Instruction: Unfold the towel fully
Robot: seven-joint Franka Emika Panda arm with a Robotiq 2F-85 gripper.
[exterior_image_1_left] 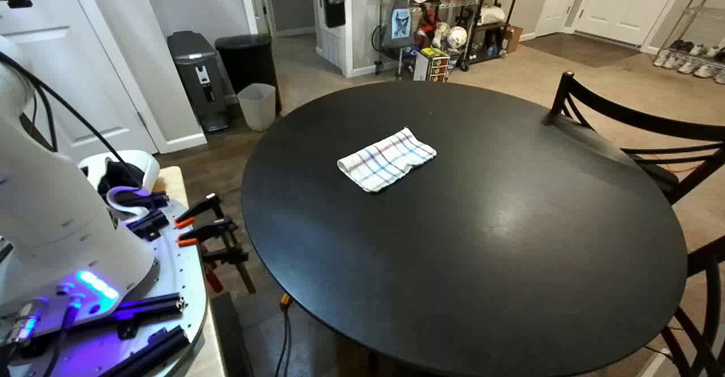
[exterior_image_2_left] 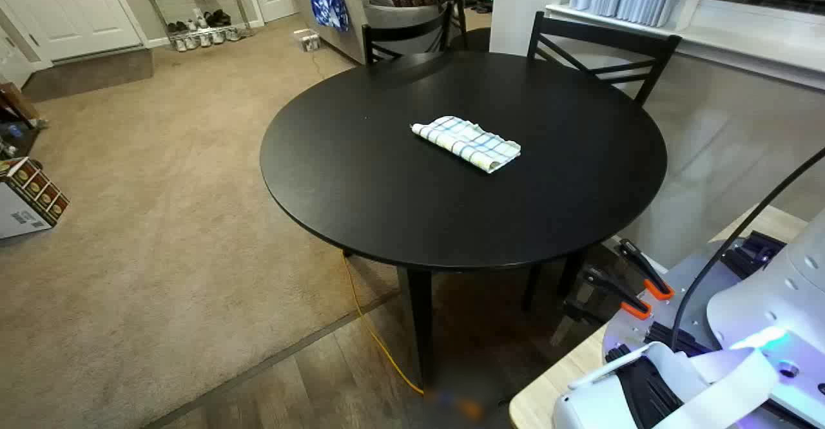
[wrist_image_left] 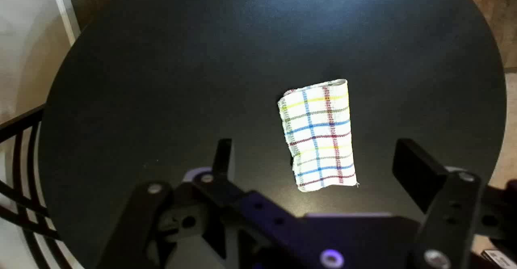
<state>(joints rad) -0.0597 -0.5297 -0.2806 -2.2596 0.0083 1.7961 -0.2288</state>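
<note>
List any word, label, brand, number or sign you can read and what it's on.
None can be read.
Box, white side: dark marks too blurred to read.
Blue picture in the background: any lettering too small.
Pale thing, wrist view's lower right corner: marks too blurred.
Towel: stripes only, no lettering visible.

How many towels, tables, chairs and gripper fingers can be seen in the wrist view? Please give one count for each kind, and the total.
Towel: 1
Table: 1
Chair, partly visible: 1
Gripper fingers: 2
Total: 5
</note>
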